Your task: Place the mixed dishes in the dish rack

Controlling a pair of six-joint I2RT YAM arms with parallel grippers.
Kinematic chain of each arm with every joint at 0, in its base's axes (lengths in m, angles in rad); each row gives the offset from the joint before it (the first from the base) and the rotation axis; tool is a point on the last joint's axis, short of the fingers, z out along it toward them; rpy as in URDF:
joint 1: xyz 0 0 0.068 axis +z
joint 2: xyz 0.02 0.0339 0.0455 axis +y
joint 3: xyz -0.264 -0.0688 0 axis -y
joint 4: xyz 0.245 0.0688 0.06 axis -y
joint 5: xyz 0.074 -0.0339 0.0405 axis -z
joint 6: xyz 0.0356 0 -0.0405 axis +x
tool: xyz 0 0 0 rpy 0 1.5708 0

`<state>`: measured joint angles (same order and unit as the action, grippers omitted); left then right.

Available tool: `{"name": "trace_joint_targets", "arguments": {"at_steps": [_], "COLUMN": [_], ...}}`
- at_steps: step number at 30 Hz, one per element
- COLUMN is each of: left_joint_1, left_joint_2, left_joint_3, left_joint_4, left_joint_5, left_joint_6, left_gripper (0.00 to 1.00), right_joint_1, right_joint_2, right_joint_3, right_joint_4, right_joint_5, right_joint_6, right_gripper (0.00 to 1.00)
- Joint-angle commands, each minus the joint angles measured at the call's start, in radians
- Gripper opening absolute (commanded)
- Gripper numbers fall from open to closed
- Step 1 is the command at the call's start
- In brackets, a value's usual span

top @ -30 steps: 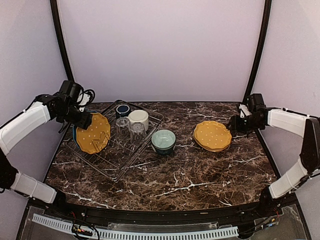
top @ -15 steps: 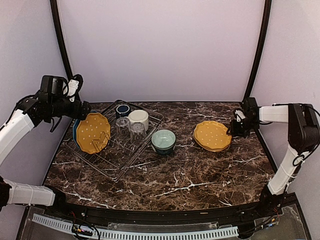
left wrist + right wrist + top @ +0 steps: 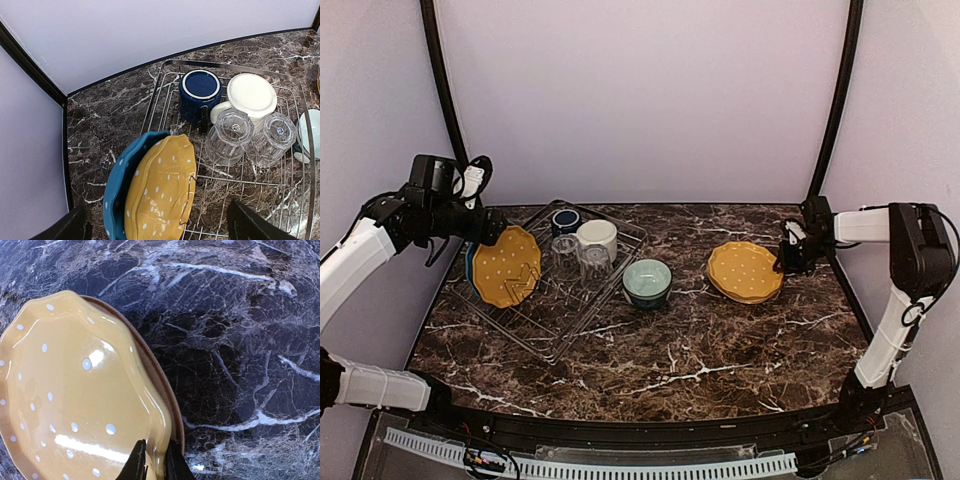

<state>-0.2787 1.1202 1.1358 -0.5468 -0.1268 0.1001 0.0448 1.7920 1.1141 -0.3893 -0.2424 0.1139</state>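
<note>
The silver wire dish rack (image 3: 552, 318) holds a mustard-yellow dotted plate (image 3: 507, 267) and a blue dotted plate (image 3: 117, 185) standing on edge, a dark blue mug (image 3: 200, 87), a cream mug (image 3: 250, 95) and two upturned clear ribbed glasses (image 3: 230, 135). My left gripper (image 3: 485, 228) hovers open above the standing plates, touching nothing. A second mustard-yellow plate (image 3: 745, 270) lies on another, brown-rimmed plate (image 3: 167, 395) on the table at the right. My right gripper (image 3: 155, 462) is shut on the yellow plate's near rim. The pale-teal bowl (image 3: 647, 281) stands between the rack and the stack.
The marble table (image 3: 720, 350) is bordered by a black frame post (image 3: 832, 110) close behind my right arm and another (image 3: 440, 90) behind my left. The bowl stands right against the rack's right corner.
My left gripper has opened wider and drawn up and back from the yellow plate in the rack. My right gripper has closed in on the stacked plate's rim.
</note>
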Motion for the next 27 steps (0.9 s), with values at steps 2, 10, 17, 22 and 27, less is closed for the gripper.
{"name": "trace_joint_targets", "arguments": {"at_steps": [2,10,17,22,27], "left_joint_1": [0.0,0.0,0.0,-0.001,-0.035], "left_joint_2": [-0.001,0.003,0.002,0.022,0.026], "left_joint_3": [-0.011,-0.01,-0.002,0.014,-0.009], "left_joint_4": [0.005,0.004,0.005,0.017,0.127], "left_joint_5": [0.006,0.016,0.08,0.26,0.441], "left_joint_6": [-0.007,-0.012,-0.035,-0.127,-0.291], "left_gripper": [0.93,0.93,0.99,0.99,0.93], "right_joint_1": [-0.005,-0.006,-0.006,-0.002,0.032], "right_joint_2": [0.011,-0.06,-0.123,-0.15,-0.188], "right_joint_3": [0.006,-0.016,-0.038,-0.047,-0.054], "right_joint_4": [0.019,0.017,0.059,0.093,0.104], "right_joint_5": [-0.028,-0.066,-0.215,-0.307,-0.339], "right_joint_6": [-0.008,0.012,0.076,0.132,0.165], "right_gripper": [0.06,0.0,0.0,0.0,0.0]}}
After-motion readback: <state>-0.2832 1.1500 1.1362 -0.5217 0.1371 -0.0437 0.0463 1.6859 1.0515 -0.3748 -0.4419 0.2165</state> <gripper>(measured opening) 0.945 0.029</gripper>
